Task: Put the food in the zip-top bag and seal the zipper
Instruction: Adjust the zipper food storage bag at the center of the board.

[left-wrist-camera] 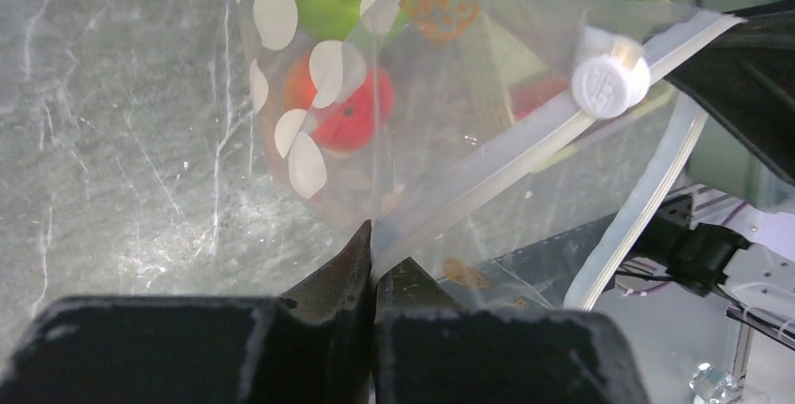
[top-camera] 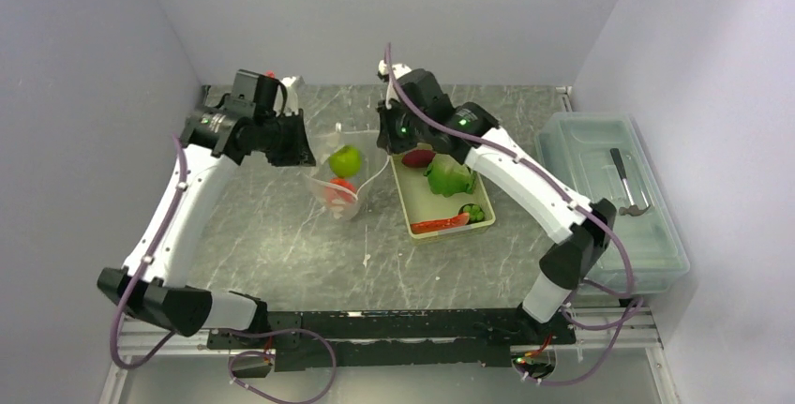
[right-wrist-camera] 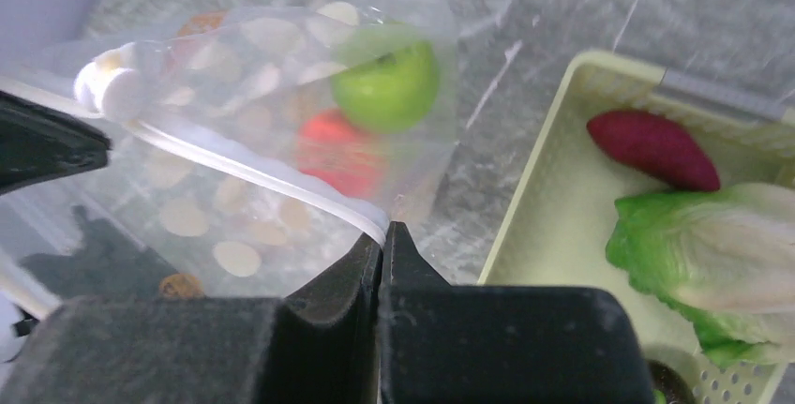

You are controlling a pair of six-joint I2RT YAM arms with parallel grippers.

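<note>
Two pincers hold the zip-top bag (top-camera: 343, 205) by its mouth over the table (top-camera: 281, 245), between the arms and just left of the yellow-green basket (top-camera: 405, 202); whether the bag bottom touches the table cannot be told. Left pincer (left-wrist-camera: 373, 252): jaws closed on the zipper (left-wrist-camera: 487, 179), with the whitish strip running out from between the fingertips. Right pincer (right-wrist-camera: 382, 235): jaws closed on the zipper at the other end of the mouth. In the left wrist view a second length of strip hangs apart from the clamped one, so the mouth is unsealed. Bag contents: the green round fruit (top-camera: 345, 159) on the far side and the orange-red ball (top-camera: 341, 190) on the near side, both seen through the dotted film. Basket contents: a dark red root-shaped piece (top-camera: 418, 157) at the far end, the green leafy lettuce (top-camera: 448, 179) in the middle, the green grapes (top-camera: 474, 212) at the near right corner and the red strip (top-camera: 439, 225) along the near edge. Markings: a white round cap (left-wrist-camera: 607, 85) on the zipper carries raised characters, too small to read; an orange printed emblem (left-wrist-camera: 439, 3) on the film is blurred and not legible. At the right of the table stands a clear lidded box (top-camera: 600, 235) with a hammer-like tool (top-camera: 628, 184) on its lid.
</note>
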